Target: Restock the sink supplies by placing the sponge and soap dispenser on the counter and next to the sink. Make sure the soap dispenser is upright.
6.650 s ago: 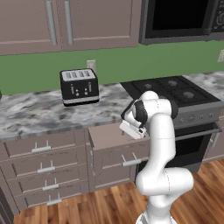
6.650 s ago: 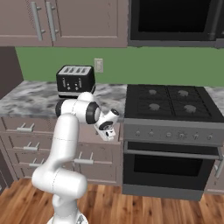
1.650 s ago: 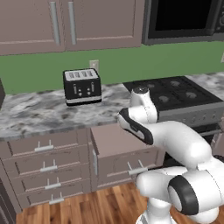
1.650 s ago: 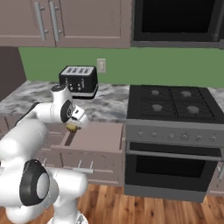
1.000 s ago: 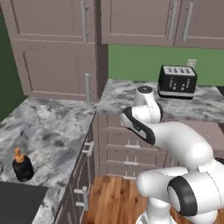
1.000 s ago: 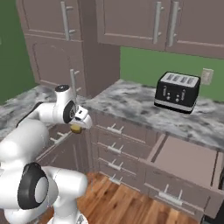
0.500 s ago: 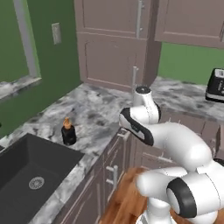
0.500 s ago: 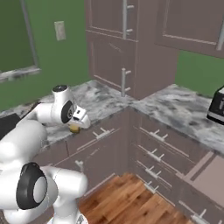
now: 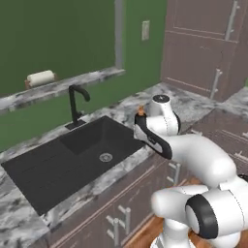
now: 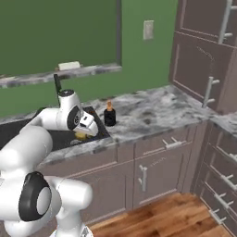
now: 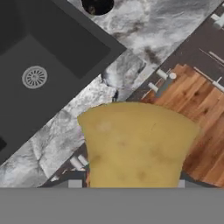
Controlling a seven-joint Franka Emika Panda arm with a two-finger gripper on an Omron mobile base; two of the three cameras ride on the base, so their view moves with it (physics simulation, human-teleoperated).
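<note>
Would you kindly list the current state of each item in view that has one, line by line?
Yellowish-tan rectangular sponge: held in the gripper, above the counter's front edge.
Orange-topped dark soap dispenser: upright on the grey-and-white marbled counter, beside the sink.
Matte black sink: empty basin, no water running from its slim black faucet.

Sponge blocks the hand camera!
The sponge [image 11: 138, 146] covers the fingertips and hides the tabletop [image 11: 144, 35] edge beneath; the soap dispenser [image 11: 97, 5] is clipped at the top edge; the robot's arm hides its base in the left view.
</note>
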